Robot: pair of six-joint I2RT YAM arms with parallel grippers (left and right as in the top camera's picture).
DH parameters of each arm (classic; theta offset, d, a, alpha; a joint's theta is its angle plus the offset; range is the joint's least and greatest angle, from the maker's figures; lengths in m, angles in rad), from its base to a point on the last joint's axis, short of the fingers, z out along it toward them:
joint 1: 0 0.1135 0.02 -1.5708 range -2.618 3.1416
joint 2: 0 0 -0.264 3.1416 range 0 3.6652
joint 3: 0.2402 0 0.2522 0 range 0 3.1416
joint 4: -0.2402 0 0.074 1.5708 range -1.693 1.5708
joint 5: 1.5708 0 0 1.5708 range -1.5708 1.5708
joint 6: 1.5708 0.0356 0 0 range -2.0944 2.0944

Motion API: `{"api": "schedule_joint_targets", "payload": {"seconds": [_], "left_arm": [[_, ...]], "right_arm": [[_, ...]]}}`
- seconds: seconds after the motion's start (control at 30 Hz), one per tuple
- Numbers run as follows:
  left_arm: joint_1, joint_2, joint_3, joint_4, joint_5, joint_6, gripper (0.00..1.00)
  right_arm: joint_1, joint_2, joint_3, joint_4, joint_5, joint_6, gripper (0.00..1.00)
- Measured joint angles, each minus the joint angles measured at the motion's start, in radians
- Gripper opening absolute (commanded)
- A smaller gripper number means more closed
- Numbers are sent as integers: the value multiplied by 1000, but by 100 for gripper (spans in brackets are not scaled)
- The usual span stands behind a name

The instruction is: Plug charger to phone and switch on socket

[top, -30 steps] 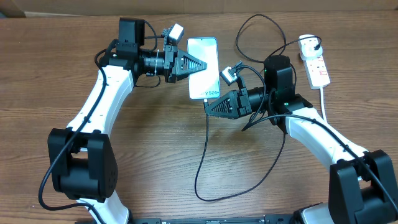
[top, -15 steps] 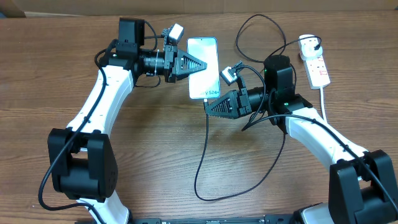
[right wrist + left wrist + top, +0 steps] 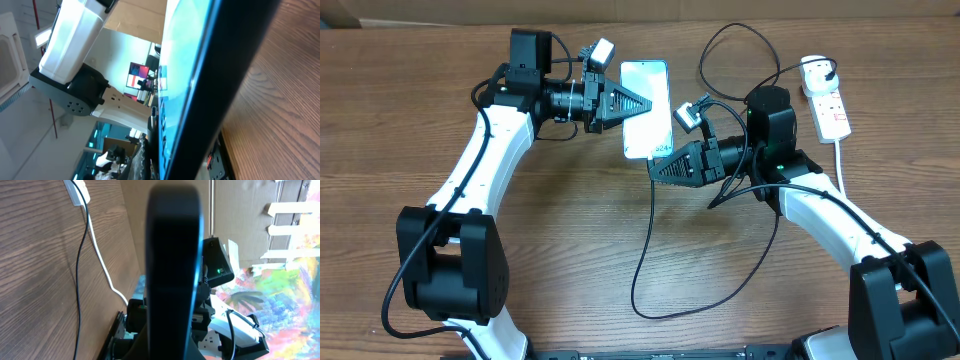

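Brown wood-grain desk (image 3: 570,230), two black-and-white arms reaching in from L and R.

The slim rectangular phone (image 3: 655,85) w/ bright light-blue screen and black edges is held up above the desk, screen up, between the two arms. Small text shows at its near end.

The left pincer (image 3: 648,104) comes in from the L side. Its black fingers are pressed together into one point, and the tip holds the phone approx mid-length. In the left wrist view the phone shows edge-on as one dark blurred bar.

The right pincer (image 3: 654,172) is pressed together too, tip just at the phone's near R corner, pinching the charger (image 3: 652,205), a long thin black cable, close to its end. The connector tip is hidden by the fingers, so can't tell if it's in the port. From the pincer the cable drops toward the desk's near edge, loops, then runs back up past the R arm to a white plug (image 3: 817,68).

That plug sits in the far end of the socket (image 3: 832,112), a white elongated power strip w/ small red markings, at the far R of the desk and well apart from the phone. Its thick white cord (image 3: 840,160) trails toward the near side. Switch position too small to read.

The right wrist view is filled by the phone's blue screen (image 3: 185,75) and black edge, v. close.
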Motion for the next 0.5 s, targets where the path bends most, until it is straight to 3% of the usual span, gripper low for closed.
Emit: {"api": "schedule_joint_targets", "payload": {"seconds": [0.5], "left_arm": [[0, 0, 0, -3, -10, -8, 4]], "right_arm": [[0, 0, 0, -31, -1, 7, 4]]}}
